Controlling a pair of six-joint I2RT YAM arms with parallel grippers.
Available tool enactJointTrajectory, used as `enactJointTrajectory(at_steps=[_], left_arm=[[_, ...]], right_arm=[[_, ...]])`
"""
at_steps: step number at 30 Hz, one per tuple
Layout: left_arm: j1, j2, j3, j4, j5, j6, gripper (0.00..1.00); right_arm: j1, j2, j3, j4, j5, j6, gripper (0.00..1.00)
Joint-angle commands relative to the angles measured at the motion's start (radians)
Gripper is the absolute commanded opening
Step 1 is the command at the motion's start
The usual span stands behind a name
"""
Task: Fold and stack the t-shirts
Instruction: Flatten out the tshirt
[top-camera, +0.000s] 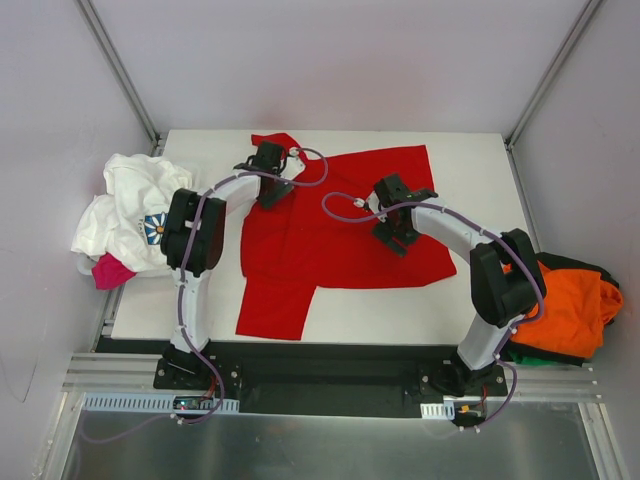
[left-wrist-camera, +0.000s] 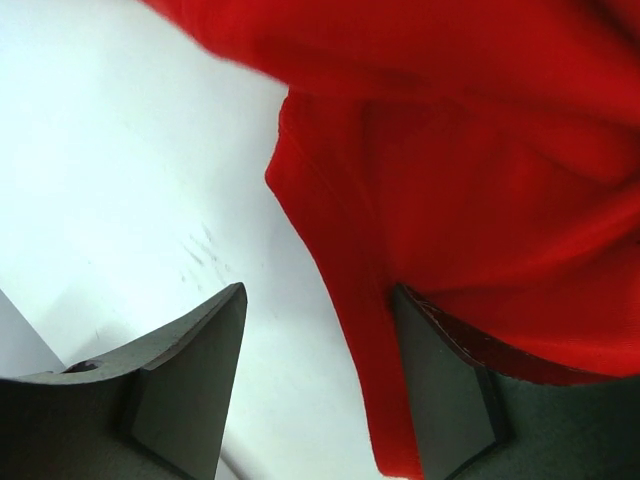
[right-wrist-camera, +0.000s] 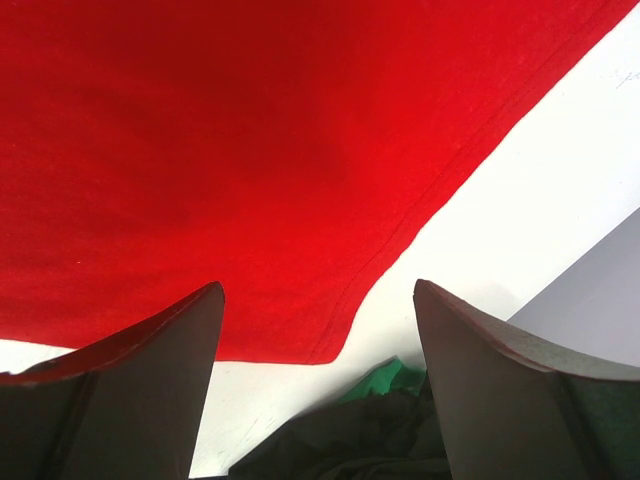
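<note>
A plain bright red t-shirt (top-camera: 330, 225) lies spread flat on the white table (top-camera: 470, 170), one sleeve pointing to the near edge. My left gripper (top-camera: 273, 192) hovers at the shirt's far left shoulder. In the left wrist view that gripper (left-wrist-camera: 320, 290) is open, and the edge of the red cloth (left-wrist-camera: 480, 150) runs along the inside of its right finger (left-wrist-camera: 440, 390). My right gripper (top-camera: 398, 238) hangs over the shirt's right half. In the right wrist view it (right-wrist-camera: 318, 287) is open and empty above the red hem corner (right-wrist-camera: 250, 150).
Off the table's left edge lies a heap with a white t-shirt (top-camera: 130, 205) printed with a blue flower (top-camera: 153, 228) and a pink one (top-camera: 108, 270). At the right lie orange (top-camera: 570, 305), dark (right-wrist-camera: 340, 440) and green (right-wrist-camera: 385, 378) shirts. Grey walls surround the table.
</note>
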Motion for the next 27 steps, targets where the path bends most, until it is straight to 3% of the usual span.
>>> enactJointTrajectory(at_steps=[1, 8, 19, 27], left_arm=[[0.028, -0.071, -0.065, -0.069, -0.041, 0.006, 0.60], [0.048, -0.136, -0.083, -0.061, -0.069, 0.012, 0.60], [0.089, -0.082, 0.150, -0.058, -0.147, 0.040, 0.61], [0.103, -0.082, 0.165, -0.058, -0.149, 0.043, 0.61]], right_arm=[[0.006, -0.015, 0.002, -0.028, 0.021, 0.011, 0.80], [0.007, -0.021, 0.010, -0.022, 0.024, 0.014, 0.80], [0.011, -0.038, 0.002, -0.029, 0.027, 0.016, 0.80], [0.011, -0.052, -0.013, -0.028, 0.035, 0.009, 0.80]])
